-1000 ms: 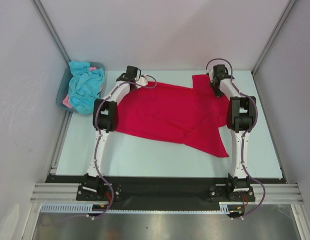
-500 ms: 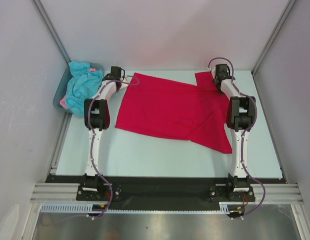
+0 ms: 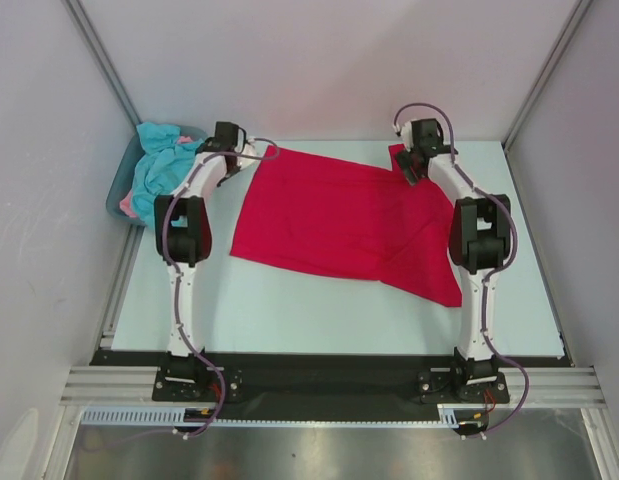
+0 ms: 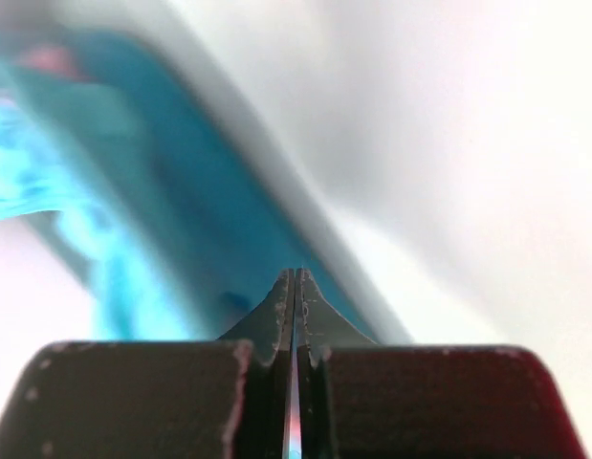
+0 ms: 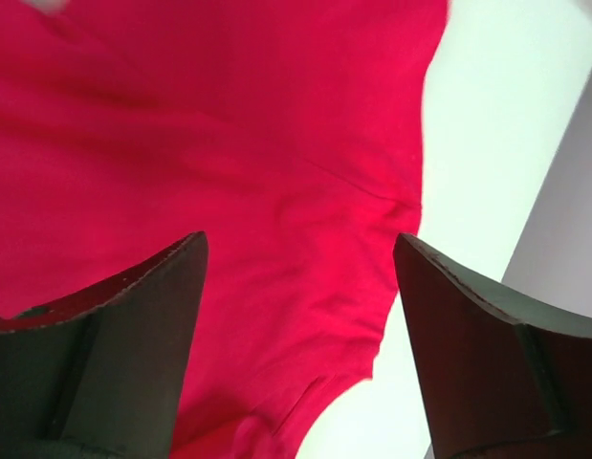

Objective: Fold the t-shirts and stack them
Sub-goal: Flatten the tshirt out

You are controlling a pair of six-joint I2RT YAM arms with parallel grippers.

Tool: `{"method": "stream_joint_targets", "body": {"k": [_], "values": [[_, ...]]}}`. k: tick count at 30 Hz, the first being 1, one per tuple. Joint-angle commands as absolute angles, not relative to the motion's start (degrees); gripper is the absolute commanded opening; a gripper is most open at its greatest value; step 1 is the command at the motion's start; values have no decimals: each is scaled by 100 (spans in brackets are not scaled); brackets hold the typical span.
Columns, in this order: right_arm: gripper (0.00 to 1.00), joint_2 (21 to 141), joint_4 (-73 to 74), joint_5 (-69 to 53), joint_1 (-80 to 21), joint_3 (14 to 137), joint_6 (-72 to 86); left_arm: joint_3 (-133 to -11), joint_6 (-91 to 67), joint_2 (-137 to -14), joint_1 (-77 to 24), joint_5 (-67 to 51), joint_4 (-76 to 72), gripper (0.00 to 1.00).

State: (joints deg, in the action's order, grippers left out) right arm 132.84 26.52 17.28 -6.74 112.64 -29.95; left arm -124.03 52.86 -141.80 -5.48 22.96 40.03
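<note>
A crimson red t-shirt (image 3: 339,215) lies spread on the table, one sleeve (image 3: 399,157) at the back right. My right gripper (image 3: 412,166) hovers over that sleeve, open. In the right wrist view its two fingers stand wide apart over the red t-shirt (image 5: 229,143), and my right gripper (image 5: 297,244) holds nothing. My left gripper (image 3: 221,141) is at the back left, beside the shirt's far left corner and next to the tub. The left gripper (image 4: 296,277) is shut, with no cloth showing at its tips. Turquoise and pink t-shirts (image 3: 161,168) are heaped in the tub.
The grey-blue tub (image 3: 118,197) stands at the table's back left corner, appearing as a blurred teal wall (image 4: 171,201) close in front of the left wrist camera. White enclosure walls close in the back and both sides. Bare table (image 3: 289,310) shows in front of the shirt.
My right gripper has opened, let go of the sleeve and shifted slightly left. The left arm swung left toward the tub. The red shirt was pulled out flatter and wider.
</note>
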Motion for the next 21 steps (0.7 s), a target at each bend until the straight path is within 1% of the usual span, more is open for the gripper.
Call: {"method": "stream_joint_targets", "body": {"k": [1, 7, 9, 10, 12, 13, 14, 15, 17, 18, 21], "values": [[84, 12209, 2637, 1432, -799, 11329, -2637, -12244, 5106, -13010, -799, 1653, 3631, 1], [84, 11682, 2575, 1757, -897, 10768, -2724, -11743, 5221, -12394, -1265, 898, 3384, 1], [82, 11558, 2514, 1854, -853, 10409, -2742, -11262, 5308, -12095, -1450, 478, 3454, 6], [79, 11497, 2505, 1881, -835, 10258, -2751, -11041, 5343, -11981, -1555, 353, 3463, 11], [57, 11303, 2496, 1881, -730, 9934, -2699, -10367, 5475, -11709, -1643, 54, 3533, 15], [40, 11233, 2513, 1881, -686, 9853, -2672, -10162, 5484, -11637, -1696, 44, 3551, 16], [2, 11111, 2522, 1898, -599, 9783, -2585, -9969, 5502, -11576, -1705, -104, 3568, 16], [0, 11040, 2575, 1916, -537, 9695, -2532, -9671, 5502, -11497, -1696, -184, 3647, 16], [0, 10882, 2628, 1793, -414, 9458, -2435, -9414, 5511, -11426, -1679, -228, 3726, 4], [0, 10716, 2619, 1784, -335, 9361, -2452, -9213, 5511, -11382, -1670, -263, 3822, 0], [0, 10468, 2523, 1854, -203, 9001, -2593, -8939, 5537, -11338, -1617, -439, 3999, 0]]}}
